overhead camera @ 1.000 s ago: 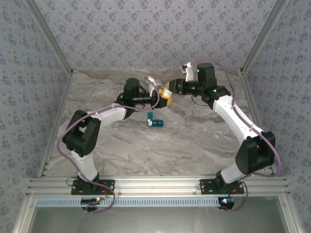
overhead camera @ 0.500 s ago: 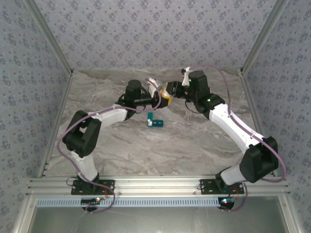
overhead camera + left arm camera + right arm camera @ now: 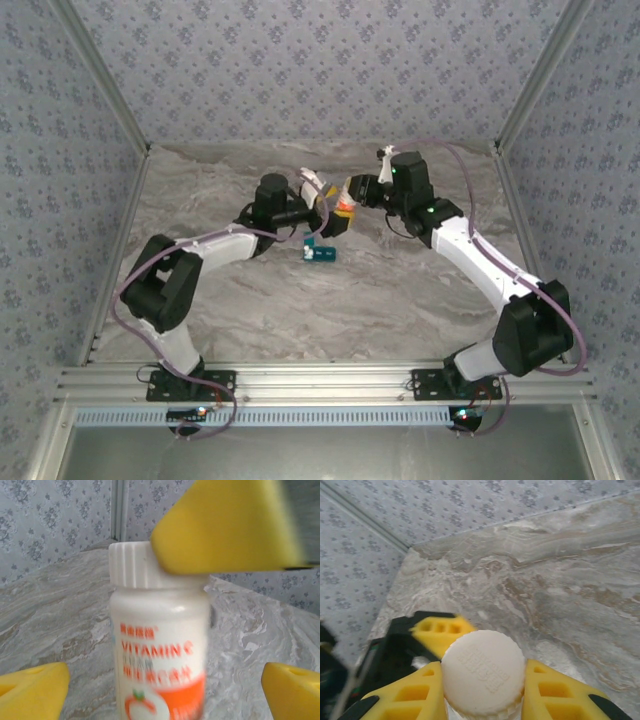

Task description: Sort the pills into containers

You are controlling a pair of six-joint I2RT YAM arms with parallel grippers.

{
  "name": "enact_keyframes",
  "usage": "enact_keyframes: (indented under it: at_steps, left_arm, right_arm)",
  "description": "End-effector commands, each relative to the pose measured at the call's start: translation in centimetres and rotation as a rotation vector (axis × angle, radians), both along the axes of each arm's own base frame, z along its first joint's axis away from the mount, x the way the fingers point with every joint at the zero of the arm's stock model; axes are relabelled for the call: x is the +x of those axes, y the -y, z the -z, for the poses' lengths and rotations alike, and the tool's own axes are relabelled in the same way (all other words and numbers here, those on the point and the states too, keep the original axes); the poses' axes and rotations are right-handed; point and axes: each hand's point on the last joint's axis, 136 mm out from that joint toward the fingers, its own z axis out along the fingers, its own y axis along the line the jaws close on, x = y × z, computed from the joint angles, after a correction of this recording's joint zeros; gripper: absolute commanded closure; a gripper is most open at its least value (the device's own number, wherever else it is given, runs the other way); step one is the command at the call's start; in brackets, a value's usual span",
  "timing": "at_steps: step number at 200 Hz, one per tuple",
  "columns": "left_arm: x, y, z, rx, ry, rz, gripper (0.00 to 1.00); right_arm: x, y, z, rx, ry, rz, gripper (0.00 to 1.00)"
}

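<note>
Nearest, flat on the marbled table [image 3: 400, 290] between the arms: small teal pill box [image 3: 320, 251], too small to read the contents of its compartments. Likely light, stiff, prone to skidding; best pinched across its narrow sides. Just beyond, white vitamin bottle [image 3: 157, 645], opaque, contents hidden. Pinched at the ribbed cap [image 3: 483, 672] by right gripper [image 3: 484, 692]; flanked by left gripper [image 3: 162, 690], pads spread wide, touching nothing. Needs uncapping, by the look of it, before any sorting.

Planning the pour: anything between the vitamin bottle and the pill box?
Yes: in the top view one finger of the open left gripper lies between the bottle, held by its cap in the right gripper, and the pill box.
</note>
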Motion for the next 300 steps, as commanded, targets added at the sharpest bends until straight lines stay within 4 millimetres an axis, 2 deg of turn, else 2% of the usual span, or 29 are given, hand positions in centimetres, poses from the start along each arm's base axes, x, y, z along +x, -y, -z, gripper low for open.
enact_keyframes:
  at_steps: [1,26,71,102,130,173,207,234,252,269,290,300]
  left_arm:
    - [-0.9,-1.1,-1.9,-0.015,0.09,-0.03,0.02]
    - [-0.5,-3.3,-2.0,-0.001,0.11,-0.124,0.02]
    - [2.0,-7.8,-2.5,0.06,0.115,-0.375,0.02]
    - [5.2,-12.6,-1.5,0.141,-0.063,-0.62,0.02]
    - [6.3,-15.8,-0.8,0.082,-0.182,-0.713,0.02]
    - [6.6,-18.4,-0.2,0.078,-0.219,-0.817,0.02]
    - [6.9,-20.0,-1.1,0.015,-0.209,-0.913,0.02]
    - [6.9,-21.8,-1.0,-0.021,-0.22,-1.02,0.02]
    - [7.0,-22.8,-0.4,-0.028,-0.244,-1.081,0.02]
    - [7.0,-22.6,0.2,-0.007,-0.261,-1.073,0.02]
    - [7.1,-22.2,1.4,0.029,-0.304,-1.055,0.02]
    - [7.3,-22.2,1.7,0.043,-0.332,-1.048,0.02]
  right_arm:
    - [0.9,2.2,0.5,-0.069,0.056,0.068,0.8]
    - [1.5,4.0,2.3,-0.144,0.101,0.116,0.8]
    - [2.4,6.9,6.1,-0.266,0.144,0.217,0.8]
    - [2.9,8.4,8.7,-0.31,0.125,0.296,0.8]
    - [3.0,9.5,10.7,-0.34,0.102,0.354,0.8]
    - [2.4,10.3,13.1,-0.371,0.064,0.381,0.79]
    - [1.9,10.6,14.8,-0.374,0.032,0.386,0.76]
    - [1.4,10.7,16.3,-0.384,0.002,0.386,0.73]
    - [1.1,10.8,16.7,-0.382,-0.007,0.385,0.68]
    - [0.9,10.7,16.2,-0.372,-0.003,0.377,0.51]
    - [0.8,10.6,13.9,-0.353,0.03,0.362,0.38]
    - [0.8,10.4,12.0,-0.33,0.065,0.35,0.34]
